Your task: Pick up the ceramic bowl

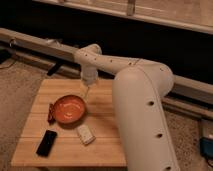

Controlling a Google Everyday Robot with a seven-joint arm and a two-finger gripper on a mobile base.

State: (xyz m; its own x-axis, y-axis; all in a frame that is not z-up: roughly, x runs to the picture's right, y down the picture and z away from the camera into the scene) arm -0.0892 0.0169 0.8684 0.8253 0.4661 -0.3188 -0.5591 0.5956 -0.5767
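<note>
Ceramic bowl (69, 109): orange-red, round, shallow, upright on the wooden table (107, 97), left of centre. Pale pattern faintly visible inside.

Pincer (86, 93): hangs from the white arm (142, 107), pointing down, just above the bowl's far right rim. Contact with the rim not discernible. Whether the pincer is spread or pressed together: cannot tell. Nothing seen in its hold.

Arm reaches in from the right, elbow bulking large in the foreground and covering the table's right side.

Other items on table: dark reddish object (50, 113) just beside the bowl's left edge; black phone (46, 142) lying flat near the front left corner; small pale object (85, 134) just in front of the bowl, slightly to the right, apart from the phone.

Floor: speckled. Long pale rail (35, 42) runs behind the table.
</note>
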